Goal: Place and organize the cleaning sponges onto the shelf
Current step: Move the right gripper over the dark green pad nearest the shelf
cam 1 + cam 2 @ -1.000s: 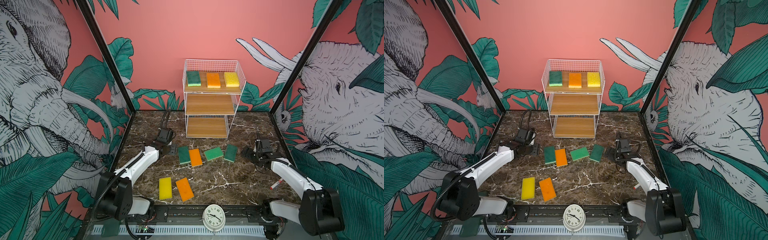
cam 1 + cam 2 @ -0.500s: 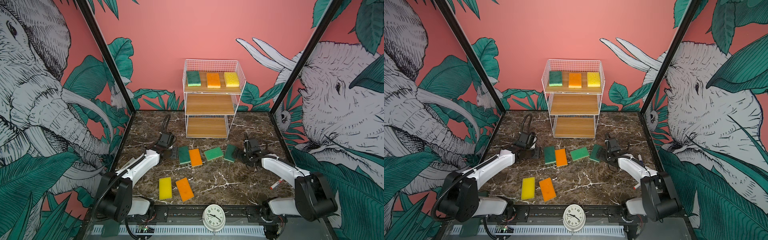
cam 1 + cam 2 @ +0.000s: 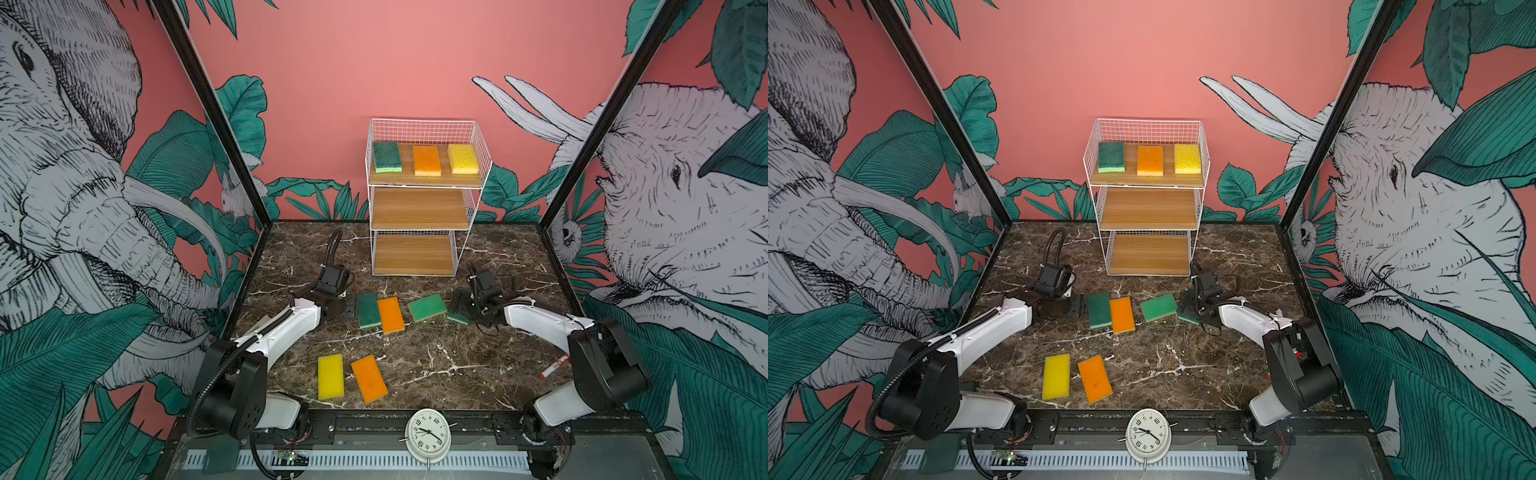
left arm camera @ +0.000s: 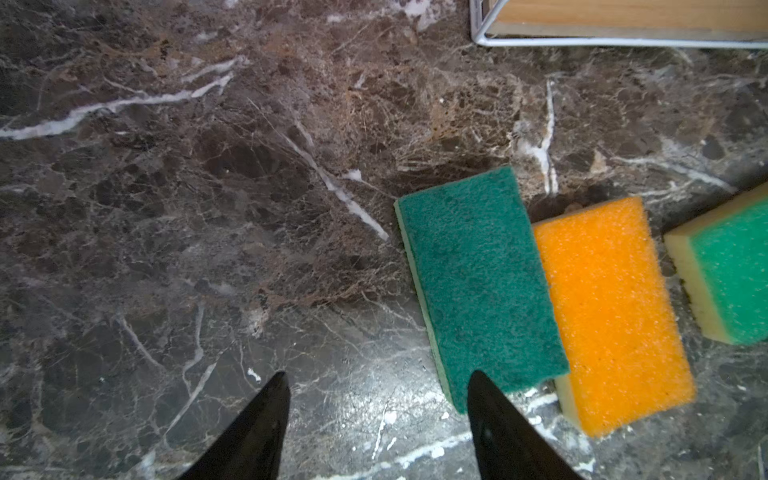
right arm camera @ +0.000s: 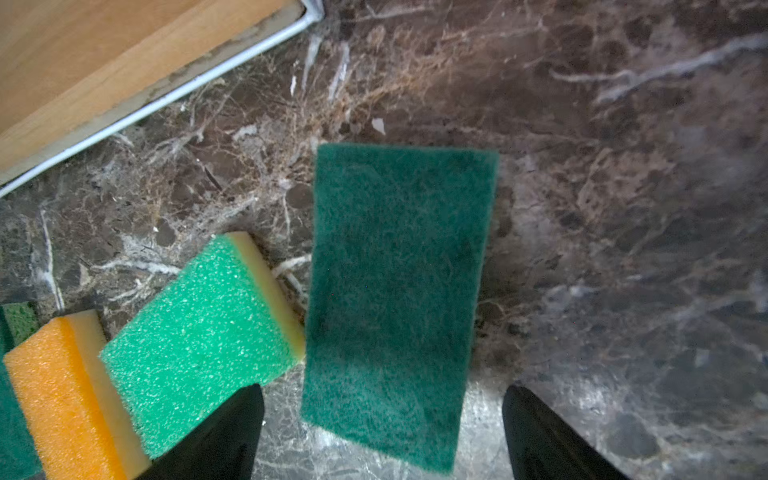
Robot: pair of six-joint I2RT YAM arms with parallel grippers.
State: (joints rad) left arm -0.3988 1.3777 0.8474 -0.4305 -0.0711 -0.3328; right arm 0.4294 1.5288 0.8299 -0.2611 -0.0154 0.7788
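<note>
Right pincer (image 5: 382, 395) is spread wide with nothing in it, tips either side of the near end of a dark green sponge (image 5: 399, 303) lying flat on the surface (image 5: 623, 208). I'd drop straight down, centre across the short width and squeeze gently, since foam squashes. Watch the light green sponge (image 5: 199, 340) right by one finger; it could get nudged.

Left pincer (image 4: 378, 376) is partly open and empty too, one tip over the corner of another green sponge (image 4: 478, 282), which touches an orange sponge (image 4: 611, 307). The shelf (image 3: 417, 210) has three sponges up top; the lower boards are bare.

Versus a second ago, the right arm has swung in from the side onto this sponge and the left has crept closer. The sponges haven't moved.
</note>
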